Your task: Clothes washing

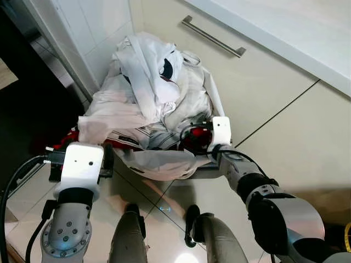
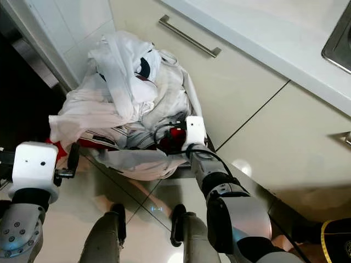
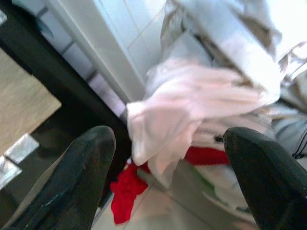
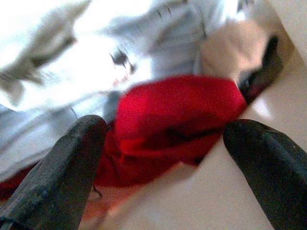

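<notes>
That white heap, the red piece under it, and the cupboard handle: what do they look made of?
White heap: soft woven cloth, likely cotton, matte; it creases and drapes in folds.
Red piece: also fabric, matte and possibly thicker; it bunches loosely.
Cupboard handle: looks like brushed metal, with a grey satin sheen.

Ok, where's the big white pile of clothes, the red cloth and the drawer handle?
white clothes pile [image 1: 148, 82], left eye view, on the top hump.
red cloth [image 4: 177, 115], right wrist view, on its middle fold.
drawer handle [image 1: 214, 36], left eye view, mid-bar.
</notes>
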Robot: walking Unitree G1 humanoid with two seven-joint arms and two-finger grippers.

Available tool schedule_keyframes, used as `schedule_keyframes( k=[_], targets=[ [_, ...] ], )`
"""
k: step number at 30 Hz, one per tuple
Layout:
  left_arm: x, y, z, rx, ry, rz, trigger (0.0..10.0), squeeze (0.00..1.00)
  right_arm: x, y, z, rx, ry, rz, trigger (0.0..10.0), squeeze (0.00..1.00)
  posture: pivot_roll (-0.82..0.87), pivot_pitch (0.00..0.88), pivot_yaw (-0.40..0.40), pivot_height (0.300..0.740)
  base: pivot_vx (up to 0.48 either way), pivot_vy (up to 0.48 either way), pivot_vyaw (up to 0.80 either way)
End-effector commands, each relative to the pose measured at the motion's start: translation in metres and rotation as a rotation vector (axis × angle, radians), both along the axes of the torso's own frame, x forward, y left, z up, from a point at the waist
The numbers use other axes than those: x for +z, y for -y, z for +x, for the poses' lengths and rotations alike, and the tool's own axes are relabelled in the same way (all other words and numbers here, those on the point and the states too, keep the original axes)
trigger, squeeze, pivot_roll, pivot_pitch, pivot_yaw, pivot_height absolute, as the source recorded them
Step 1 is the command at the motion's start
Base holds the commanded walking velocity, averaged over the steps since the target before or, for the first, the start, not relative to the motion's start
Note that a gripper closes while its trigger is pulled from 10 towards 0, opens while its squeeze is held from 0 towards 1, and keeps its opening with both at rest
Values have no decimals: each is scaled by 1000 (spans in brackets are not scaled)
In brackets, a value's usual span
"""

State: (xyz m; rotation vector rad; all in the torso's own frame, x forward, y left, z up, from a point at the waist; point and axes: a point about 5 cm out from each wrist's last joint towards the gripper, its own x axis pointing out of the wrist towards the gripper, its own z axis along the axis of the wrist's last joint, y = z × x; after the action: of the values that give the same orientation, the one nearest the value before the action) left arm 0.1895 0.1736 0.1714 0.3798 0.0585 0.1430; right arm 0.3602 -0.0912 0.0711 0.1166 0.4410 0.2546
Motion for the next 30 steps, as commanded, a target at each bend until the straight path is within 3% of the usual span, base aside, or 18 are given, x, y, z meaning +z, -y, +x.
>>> schedule_keyframes(
  k=[1, 10, 17, 18, 19, 22, 25, 27, 28, 30],
  targets=[
    [-6, 2, 3, -9, -14, -12, 10000, 0, 10, -2, 5, 7, 56, 23, 10000, 1000, 194, 341, -72, 736, 0, 0, 0],
    [-10, 9, 38, -44, 44, -41, 10000, 0, 61, -8, 27, 72, 294, 64, 10000, 1000, 107, 222, -75, 736, 0, 0, 0],
    [-17, 18, 69, -92, 72, -34, 10000, 0, 95, -5, 34, 112, 501, 48, 10000, 1000, 45, 106, -69, 736, 0, 0, 0],
    [-17, 18, 69, -92, 72, -34, 10000, 0, 95, -5, 34, 112, 501, 48, 10000, 1000, 45, 106, -69, 736, 0, 0, 0],
    [-24, 20, 77, -97, 48, -57, 10000, 0, 106, -4, 32, 145, 601, 7, 10000, 1000, 27, 44, -69, 736, 0, 0, 0],
    [-30, 20, 86, -88, 39, -79, 10000, 0, 115, -4, 28, 173, 691, -26, 10000, 1000, 9, 0, -68, 736, 0, 0, 0],
    [-29, 17, 99, -78, 67, -86, 10000, 0, 119, -1, 12, 183, 796, -54, 10000, 1000, -12, 0, -64, 736, 0, 0, 0],
    [-29, 16, 107, -72, 77, -98, 10000, 0, 117, 2, 8, 146, 793, -50, 10000, 1000, -25, 0, -60, 736, 0, 0, 0],
    [-29, 15, 110, -72, 83, -102, 10000, 0, 116, 5, 6, 123, 796, -60, 10000, 0, -29, 0, -57, 736, 0, 0, 0],
    [-29, 15, 112, -73, 88, -104, 10000, 0, 114, 6, 5, 108, 798, -67, 10000, 0, -31, 0, -55, 736, 0, 0, 0]
  ],
)
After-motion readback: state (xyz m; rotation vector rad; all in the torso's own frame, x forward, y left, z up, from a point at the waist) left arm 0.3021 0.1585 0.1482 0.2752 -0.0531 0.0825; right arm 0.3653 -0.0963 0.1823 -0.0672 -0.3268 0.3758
